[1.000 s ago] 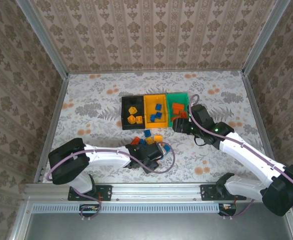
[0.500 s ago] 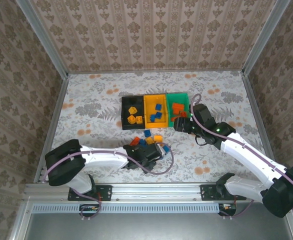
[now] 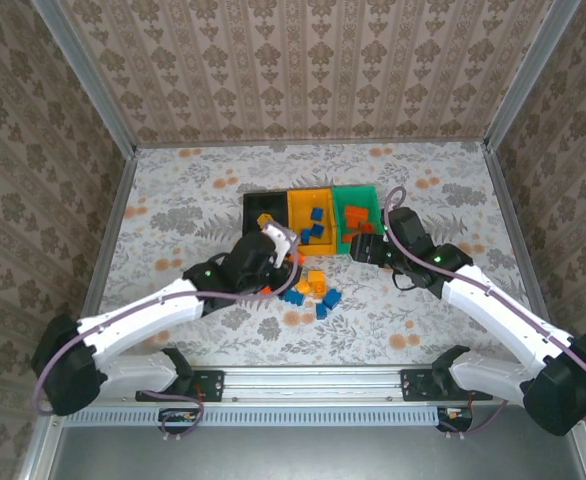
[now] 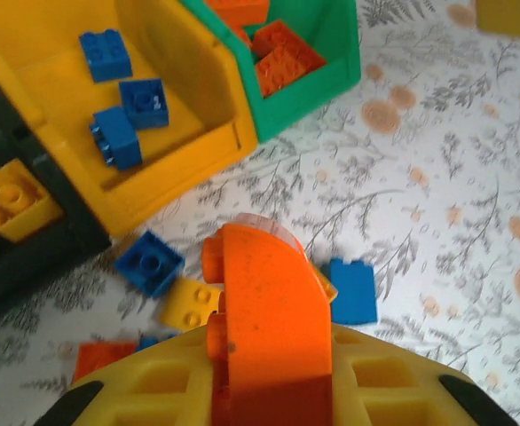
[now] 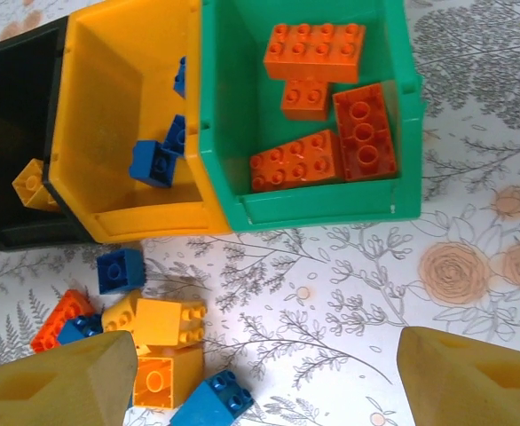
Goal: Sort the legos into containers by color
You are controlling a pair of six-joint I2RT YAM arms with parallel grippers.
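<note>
Red-orange in the left hand (image 3: 280, 243): clamping what looks like a red-orange brick (image 4: 264, 293) between closed fingers, hovering over the loose legos (image 3: 316, 283) on the desk (image 3: 173, 200), just in front of the black bin (image 3: 253, 200) and the yellow bin (image 3: 300, 198). Holding the right hand (image 5: 260, 382) spread wide and empty, well above the desk just in front of the green bin (image 5: 313, 213), loaded with other red-orange bricks (image 5: 313, 53). Judging the green bin as the target, so risking a knock against the right hand waiting in that path. Also risking a short drop among the blue bricks (image 5: 153, 161) in the yellow bin, or a snag on the shared wall, with the brick sticking out beyond the fingers.
</note>
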